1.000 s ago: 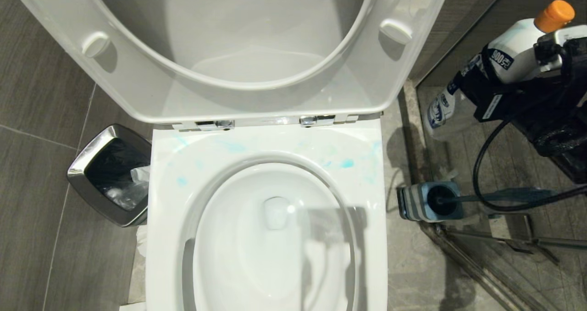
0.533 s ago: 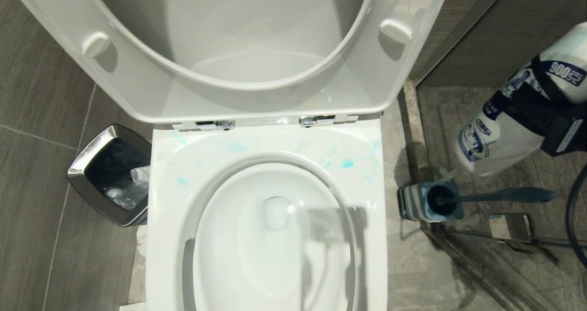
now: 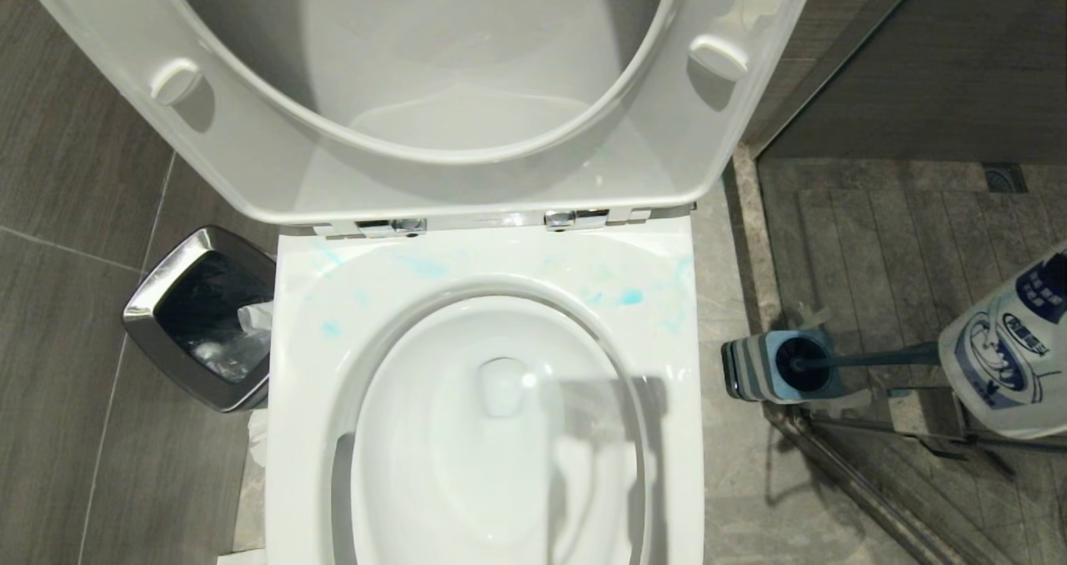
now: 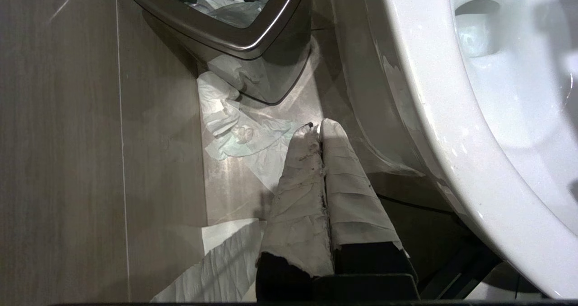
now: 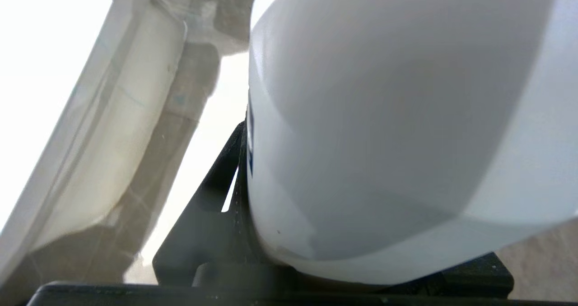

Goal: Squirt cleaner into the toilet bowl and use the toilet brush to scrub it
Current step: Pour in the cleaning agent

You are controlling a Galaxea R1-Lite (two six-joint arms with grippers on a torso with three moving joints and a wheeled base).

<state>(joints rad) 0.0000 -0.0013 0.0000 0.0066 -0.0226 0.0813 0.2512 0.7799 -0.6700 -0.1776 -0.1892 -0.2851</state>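
The toilet bowl [image 3: 308,365] is open, seat and lid [image 3: 250,157] raised, with blue smears [image 3: 631,297] on the back rim. The cleaner [image 3: 1009,357], a white bottle with a blue label, hangs at the right edge over the shower floor, its cap out of view. In the right wrist view my right gripper [image 5: 370,175] is shut on the cleaner [image 5: 384,116], one black finger [image 5: 221,175] against its side. The toilet brush [image 3: 875,357] stands with its head in the blue-and-grey base [image 3: 750,369]. My left gripper [image 4: 319,127] is shut and empty, low beside the toilet bowl [image 4: 433,116].
A square steel bin [image 3: 196,315] with a black liner stands left of the toilet. Crumpled tissue [image 4: 235,130] lies on the floor between the bin [image 4: 235,30] and the bowl. A shower threshold rail [image 3: 875,465] runs along the right, with a floor drain [image 3: 1004,176] behind.
My right gripper has carried the cleaner down and to the right, from the upper right corner to the lower right edge. The gripper body and its cable have left the head view.
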